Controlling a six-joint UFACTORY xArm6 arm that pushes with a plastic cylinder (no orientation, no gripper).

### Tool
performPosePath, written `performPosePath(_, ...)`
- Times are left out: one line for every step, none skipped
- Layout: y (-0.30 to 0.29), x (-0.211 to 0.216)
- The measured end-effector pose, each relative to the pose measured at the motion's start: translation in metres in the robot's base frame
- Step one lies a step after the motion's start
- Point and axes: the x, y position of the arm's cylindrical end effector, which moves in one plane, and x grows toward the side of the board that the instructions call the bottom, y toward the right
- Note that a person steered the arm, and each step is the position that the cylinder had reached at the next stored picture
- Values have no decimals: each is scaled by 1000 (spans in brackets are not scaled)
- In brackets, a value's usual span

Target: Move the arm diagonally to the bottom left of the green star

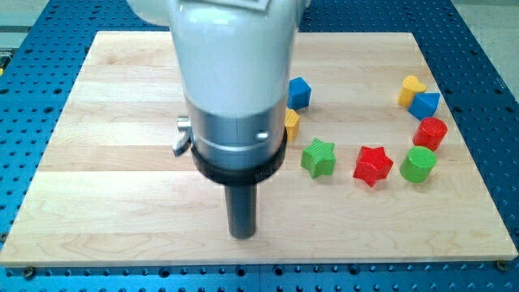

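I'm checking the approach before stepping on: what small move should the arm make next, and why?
Probably little more than a short slide toward the view's right and slightly up: my tip already sits below and left of the green star, apart from it.

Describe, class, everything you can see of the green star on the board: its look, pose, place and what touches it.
The green star is a small, chunky block of matte, plastic-looking material, with rounded points and ridged sides. It lies flat on the pale wooden board, right of centre. Nothing touches it: the red star sits apart on the view's right, a partly hidden yellow block to its upper left, and a blue cube above. My tip rests on the board at its lower left, clear of it.
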Motion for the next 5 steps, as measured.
performPosePath(0, -4)
performPosePath(-8, 2)
performPosePath(-9, 10)
performPosePath(-42, -38)
performPosePath(-78, -129)
